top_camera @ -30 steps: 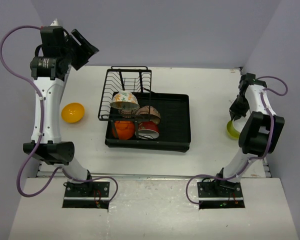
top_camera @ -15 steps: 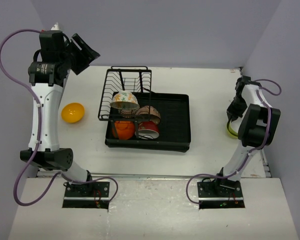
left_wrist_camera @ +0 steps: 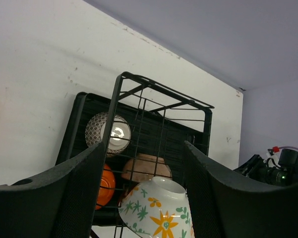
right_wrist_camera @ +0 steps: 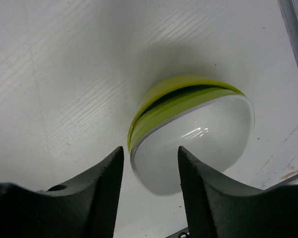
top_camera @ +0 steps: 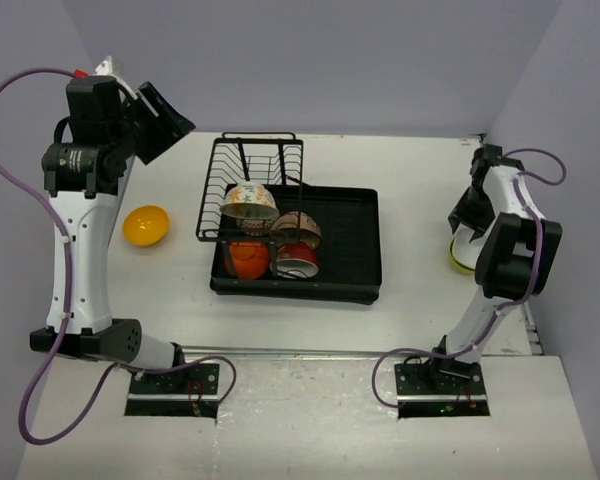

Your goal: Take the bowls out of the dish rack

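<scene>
The black wire dish rack (top_camera: 242,165) joins its black tray (top_camera: 352,250). In it sit a white floral bowl (top_camera: 248,202), a brown speckled bowl (top_camera: 298,228), an orange bowl (top_camera: 245,258) and a red bowl with white inside (top_camera: 298,264). A yellow-orange bowl (top_camera: 146,225) lies on the table to the left. My left gripper (top_camera: 163,118) is open and empty, held high left of the rack; its view shows the floral bowl (left_wrist_camera: 159,208) between the jaws, far below. My right gripper (right_wrist_camera: 150,151) is open over two stacked lime green bowls (right_wrist_camera: 188,134), also seen at the right edge (top_camera: 460,255).
Purple walls close the table on three sides. The table's metal edge (right_wrist_camera: 295,34) runs just beyond the lime green bowls. The right arm's elbow (top_camera: 515,255) stands over the table's right side.
My left arm has drawn back a little, gripper still open. My right wrist has shifted slightly above the lime green bowls. The upper one has been set down into the lower one; the other bowls have not moved.
</scene>
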`<action>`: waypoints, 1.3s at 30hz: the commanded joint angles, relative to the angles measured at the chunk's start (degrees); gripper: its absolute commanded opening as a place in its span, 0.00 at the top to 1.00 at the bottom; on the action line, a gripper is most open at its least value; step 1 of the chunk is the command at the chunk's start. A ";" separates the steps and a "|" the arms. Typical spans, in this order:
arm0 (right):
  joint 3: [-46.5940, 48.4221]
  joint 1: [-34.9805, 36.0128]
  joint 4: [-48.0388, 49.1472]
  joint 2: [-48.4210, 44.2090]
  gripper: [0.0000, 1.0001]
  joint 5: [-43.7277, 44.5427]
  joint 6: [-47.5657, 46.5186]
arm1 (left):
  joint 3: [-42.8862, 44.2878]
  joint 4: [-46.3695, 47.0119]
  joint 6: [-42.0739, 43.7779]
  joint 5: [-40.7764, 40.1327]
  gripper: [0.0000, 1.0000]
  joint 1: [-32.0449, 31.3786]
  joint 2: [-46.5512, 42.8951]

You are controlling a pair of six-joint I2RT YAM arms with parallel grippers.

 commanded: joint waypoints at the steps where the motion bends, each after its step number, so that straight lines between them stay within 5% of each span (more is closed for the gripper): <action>1: 4.93 0.33 -0.98 -5.67 0.49 0.36 0.19 | 0.27 -1.79 3.49 2.07 0.35 -1.56 -1.06; 10: 6.87 0.42 -1.69 -12.34 0.43 -2.35 0.89 | -2.37 -0.74 -4.92 6.02 0.37 -2.26 -10.63; 13: 4.69 2.08 1.56 -18.31 0.39 -8.59 2.03 | -5.52 3.89 -17.54 7.00 0.36 -2.18 -17.48; 21: -5.42 13.85 18.76 -37.20 0.33 -27.75 14.49 | -34.34 15.70 -52.39 -2.06 0.33 -2.18 -43.15; 31: -13.34 21.95 33.73 -41.44 0.33 -32.86 26.90 | -30.15 7.62 -61.81 2.42 0.35 2.48 -39.74; 39: -9.29 25.72 31.01 -40.03 0.32 -28.83 28.66 | -18.39 -6.17 -57.69 9.36 0.39 6.70 -27.36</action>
